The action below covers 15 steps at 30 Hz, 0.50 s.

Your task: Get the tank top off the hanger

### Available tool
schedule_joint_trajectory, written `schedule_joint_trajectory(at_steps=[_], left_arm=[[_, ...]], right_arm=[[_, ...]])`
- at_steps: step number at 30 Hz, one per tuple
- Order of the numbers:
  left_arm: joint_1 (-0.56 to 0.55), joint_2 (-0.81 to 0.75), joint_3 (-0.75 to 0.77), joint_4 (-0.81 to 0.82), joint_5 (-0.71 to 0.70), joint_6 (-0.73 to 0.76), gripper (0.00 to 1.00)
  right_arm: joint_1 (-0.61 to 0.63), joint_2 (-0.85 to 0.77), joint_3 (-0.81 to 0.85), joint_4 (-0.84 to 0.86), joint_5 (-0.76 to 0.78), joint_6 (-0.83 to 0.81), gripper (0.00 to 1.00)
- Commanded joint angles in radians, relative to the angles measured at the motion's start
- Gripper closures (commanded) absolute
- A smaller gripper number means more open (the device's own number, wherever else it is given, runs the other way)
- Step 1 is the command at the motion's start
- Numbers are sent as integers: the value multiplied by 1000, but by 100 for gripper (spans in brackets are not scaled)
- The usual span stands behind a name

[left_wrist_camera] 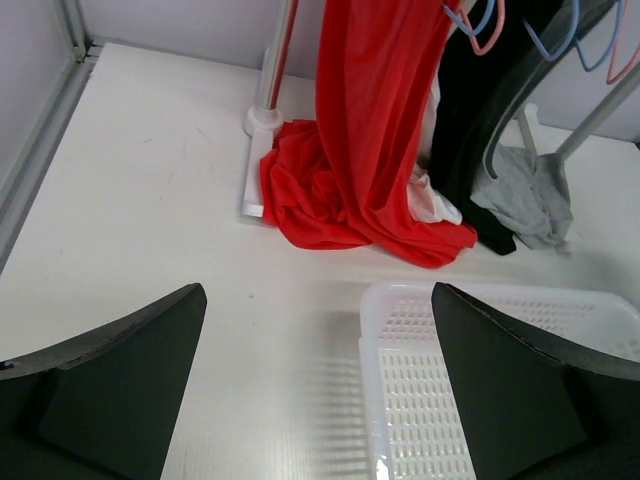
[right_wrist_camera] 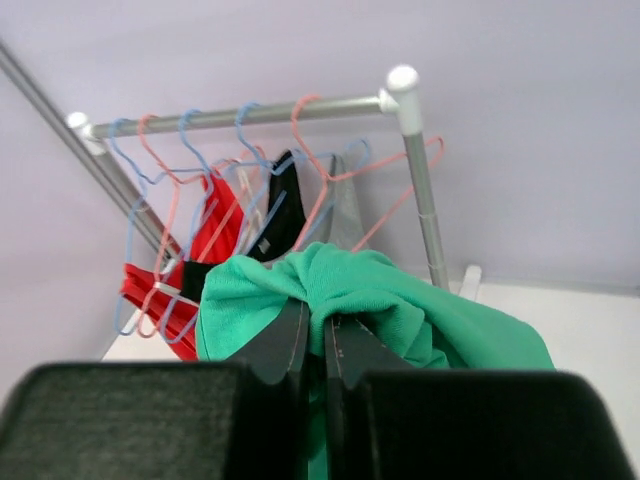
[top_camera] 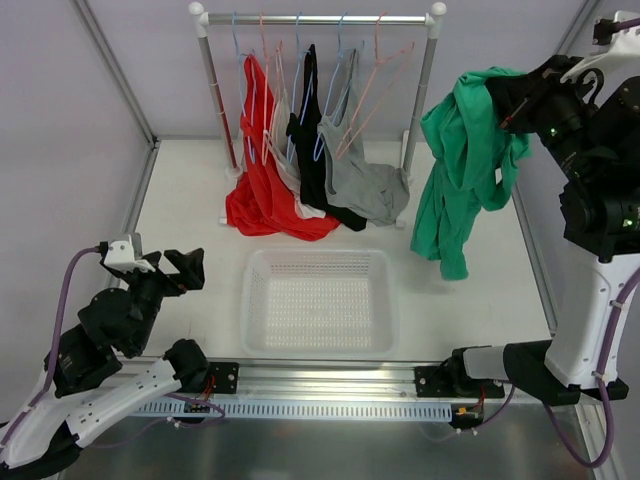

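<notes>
My right gripper [top_camera: 505, 105] is shut on the emerald-green tank top [top_camera: 462, 170] and holds it high at the right of the rack, so the fabric hangs free above the table. In the right wrist view the green fabric [right_wrist_camera: 400, 305] bunches over my closed fingers [right_wrist_camera: 295, 335]. The salmon-pink hanger [top_camera: 385, 70] hangs bare and tilted at the right end of the rail, also in the right wrist view [right_wrist_camera: 345, 175]. My left gripper [top_camera: 175, 270] is open and empty, low at the left of the white basket.
A white basket [top_camera: 318, 345] sits at the table's front centre. The rack [top_camera: 320, 20] holds red [top_camera: 262, 190], black [top_camera: 310, 140] and grey [top_camera: 365, 180] garments on light-blue hangers. Its right post [top_camera: 422, 90] stands close to the hanging green top.
</notes>
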Motion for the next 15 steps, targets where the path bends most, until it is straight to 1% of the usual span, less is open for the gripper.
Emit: schedule_joint_trajectory(at_steps=[1,2,5,8,9,10,12,13,15], left_arm=[[3,-2,-14,-27,-81,-11,1],[4,6,-13,-31,-98,-15,1],[12,37,-2,-62,-133,-38,1],[56,60,9,-85,-138,-66,1],[76,72,10,-88,-135,-72,1],[122,78,12,-91,-129,-87,1],[168,100,16,-97,-106,-104,2],[211,107,18,-99,-98,-109,1],[248,133,21,-102,-83,-119,1]], right_arm=[[-6,9,148,21,-116,-1,100],[-6,10,175,27,-142,7,100],[-6,-4,179,78,-245,61,100],[-6,-13,163,104,-360,133,100],[-6,-15,153,131,-394,149,100],[-6,-18,134,145,-432,185,100],[-4,-30,116,180,-463,209,100],[-4,-35,105,190,-492,229,100],[-4,-38,107,220,-529,257,100]])
